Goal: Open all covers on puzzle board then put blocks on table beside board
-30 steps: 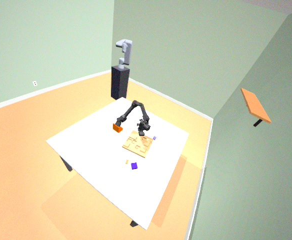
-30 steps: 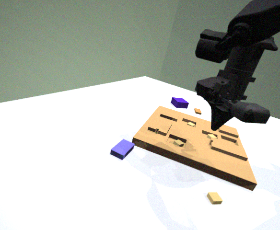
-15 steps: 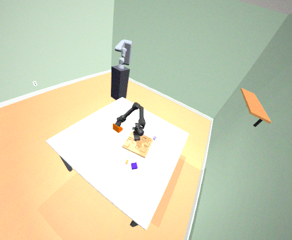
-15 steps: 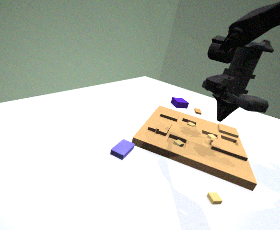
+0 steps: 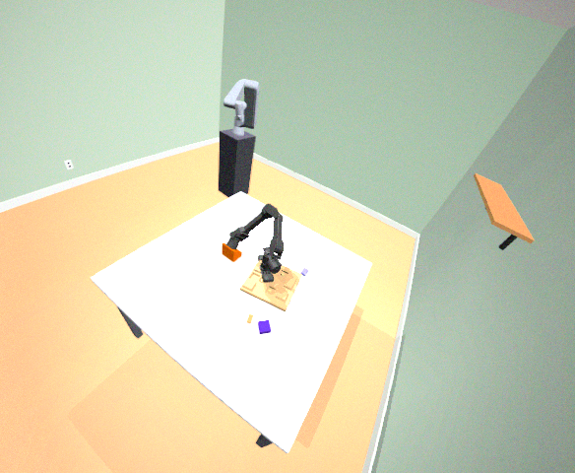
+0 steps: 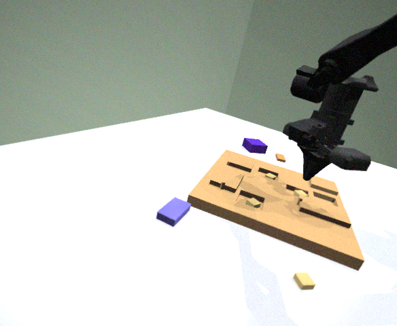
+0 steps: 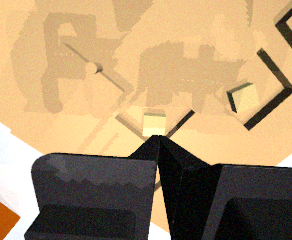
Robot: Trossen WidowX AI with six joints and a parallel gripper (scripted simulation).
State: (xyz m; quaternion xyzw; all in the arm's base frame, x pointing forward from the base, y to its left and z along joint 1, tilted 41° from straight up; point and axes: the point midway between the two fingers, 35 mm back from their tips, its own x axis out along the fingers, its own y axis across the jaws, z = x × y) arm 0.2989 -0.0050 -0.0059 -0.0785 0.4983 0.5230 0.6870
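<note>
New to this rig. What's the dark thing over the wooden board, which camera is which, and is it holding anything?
The dark thing is a black six-joint robot arm ending in a gripper with two jaws. The top view looks down on the whole room and the white table. The exterior view is a close side shot. The wrist view looks out along the jaws from the arm itself.

On the table lies a flat tan wooden puzzle board with dark slots and wells; small pale blocks sit in some of the wells. Beside the board are a light purple flat block, a dark purple block, a small orange block and a yellow block.

The jaws are shut and hold nothing, their tip just above the board.
</note>
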